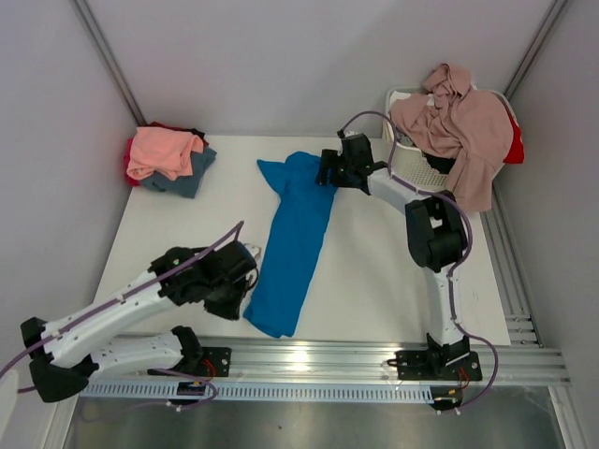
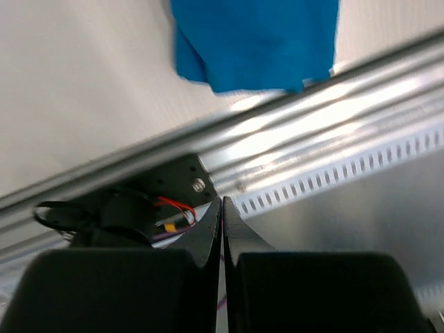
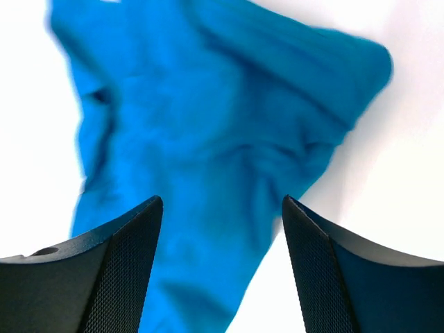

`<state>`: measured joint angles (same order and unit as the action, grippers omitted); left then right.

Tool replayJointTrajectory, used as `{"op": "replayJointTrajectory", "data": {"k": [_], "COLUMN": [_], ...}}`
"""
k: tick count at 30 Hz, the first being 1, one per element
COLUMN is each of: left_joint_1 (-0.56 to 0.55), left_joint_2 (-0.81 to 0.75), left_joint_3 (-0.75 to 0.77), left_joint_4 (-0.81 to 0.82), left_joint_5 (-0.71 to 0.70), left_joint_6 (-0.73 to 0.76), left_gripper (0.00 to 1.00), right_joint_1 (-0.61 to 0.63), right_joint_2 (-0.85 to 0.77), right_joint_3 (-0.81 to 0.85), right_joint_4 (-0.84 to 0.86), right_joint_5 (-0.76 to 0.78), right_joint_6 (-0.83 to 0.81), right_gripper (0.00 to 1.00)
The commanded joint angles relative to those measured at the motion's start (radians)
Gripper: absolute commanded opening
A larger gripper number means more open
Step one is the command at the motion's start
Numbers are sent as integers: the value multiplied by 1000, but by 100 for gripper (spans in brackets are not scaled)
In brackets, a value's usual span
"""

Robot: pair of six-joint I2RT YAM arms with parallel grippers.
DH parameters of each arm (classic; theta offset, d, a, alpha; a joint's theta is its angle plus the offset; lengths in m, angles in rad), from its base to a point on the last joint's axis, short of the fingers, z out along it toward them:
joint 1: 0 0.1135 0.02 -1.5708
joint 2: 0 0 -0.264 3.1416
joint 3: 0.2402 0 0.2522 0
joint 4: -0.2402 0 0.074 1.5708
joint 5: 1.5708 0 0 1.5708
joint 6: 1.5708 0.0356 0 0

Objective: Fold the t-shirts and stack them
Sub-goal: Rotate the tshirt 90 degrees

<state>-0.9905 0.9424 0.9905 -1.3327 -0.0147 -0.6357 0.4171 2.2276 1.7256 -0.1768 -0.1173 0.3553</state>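
A bright blue t-shirt (image 1: 295, 238) lies on the white table as a long narrow strip from the far middle down toward the near edge. My right gripper (image 1: 326, 170) hangs open just over its rumpled far end; in the right wrist view the blue cloth (image 3: 222, 139) lies below the spread fingers (image 3: 125, 263) and nothing is between them (image 3: 222, 201). My left gripper (image 1: 243, 279) is shut and empty beside the strip's near left edge. The left wrist view shows its jaws pressed together (image 2: 222, 201) and the shirt's near end (image 2: 257, 41).
Folded shirts are stacked at the back left, salmon pink (image 1: 164, 150) over slate blue-grey (image 1: 192, 173) and red (image 1: 128, 161). A white slatted basket (image 1: 407, 164) at the back right carries a mauve-pink shirt (image 1: 459, 126). A metal rail (image 1: 374, 360) runs along the near edge.
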Motion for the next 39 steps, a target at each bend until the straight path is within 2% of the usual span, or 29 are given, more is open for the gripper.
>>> {"op": "replayJointTrajectory", "data": {"k": [1,3,5,6,8,9,11,13,15,16,18,21,22,26,28,30,32,35,39], "left_joint_1": [7,21,74,108,243,243,317,398,441,469,490,547,558,582,589,596,601,601,605], "left_joint_2": [140,257,318,376,458,485,542,666,758,841,912,1061,1137,1277,1308,1329,1346,1374,1434], "left_joint_3": [118,210,243,296,370,393,448,578,643,716,755,903,965,1108,1120,1108,1096,1116,1168], "left_joint_4": [27,68,134,170,301,302,380,373,360,363,385,402,399,421,463,539,584,613,596], "left_joint_5": [-293,-399,-427,-382,-273,-255,-255,-205,-167,-153,-148,-73,3,174,226,358,485,553,613], "left_joint_6": [60,87,134,155,227,244,289,286,269,271,274,269,263,274,277,289,301,327,355], "left_gripper": [0,1,1,2,4,4,4,3,1,1,1,2,4,13,21,32,36,42,47], "right_joint_1": [46,81,120,132,167,181,222,255,298,310,341,377,385,416,440,445,448,450,476], "right_joint_2": [-166,-264,-318,-359,-423,-449,-503,-574,-609,-644,-684,-773,-798,-919,-950,-977,-968,-925,-817], "right_joint_3": [-30,-142,-219,-234,-291,-316,-377,-461,-529,-553,-604,-737,-767,-885,-917,-966,-998,-1005,-992], "right_joint_4": [53,95,97,71,33,22,14,-10,-47,-58,-70,-49,-37,68,100,161,221,252,296], "right_joint_5": [-78,-41,-30,-27,-3,13,42,74,116,148,166,159,157,52,10,-79,-163,-289,-329], "right_joint_6": [-78,-117,-124,-113,-86,-75,-56,-29,-23,-16,-6,16,25,24,13,1,-10,-30,-62], "right_gripper": [74,75,75,76,75,75,72,64,57,56,55,55,55,56,56,57,58,58,59]}}
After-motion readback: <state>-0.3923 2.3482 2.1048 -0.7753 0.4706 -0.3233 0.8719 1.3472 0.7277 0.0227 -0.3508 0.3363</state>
